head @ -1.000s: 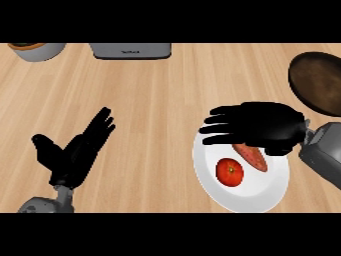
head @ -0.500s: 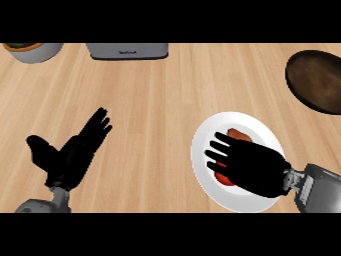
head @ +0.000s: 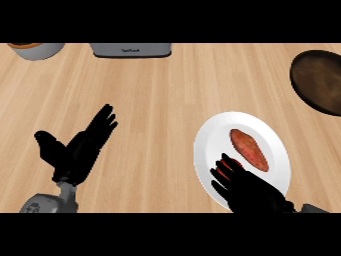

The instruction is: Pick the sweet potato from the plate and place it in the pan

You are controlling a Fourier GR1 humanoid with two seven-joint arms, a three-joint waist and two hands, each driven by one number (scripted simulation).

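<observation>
The sweet potato [head: 249, 149] lies on the white plate [head: 206, 150], right of the plate's middle. Its long axis runs from far-left to near-right: the blunter end points toward the far side of the counter [head: 173, 100], the narrower end toward the near right. It lies flat, with white plate showing all around it, and nothing holds it.

The right hand [head: 248, 192] comes in over the near rim of the plate. Its fingers are close together and bent, closing around a tomato. The fingertips [head: 225, 161] sit just left of the sweet potato's near half (whether they touch it cannot be told). The red tomato [head: 222, 168] shows between the fingers, largely hidden.

The left hand [head: 75, 149] rests at the near left of the counter, open, fingers straight and pointing toward the far right, thumb held out to the left. It touches no object.

The pan [head: 328, 82], dark brown and round, stands at the far right, partly cut by the view's edge, well apart from the plate. A grey appliance [head: 131, 49] and a pale bowl [head: 36, 50] stand along the far edge, left of centre.
</observation>
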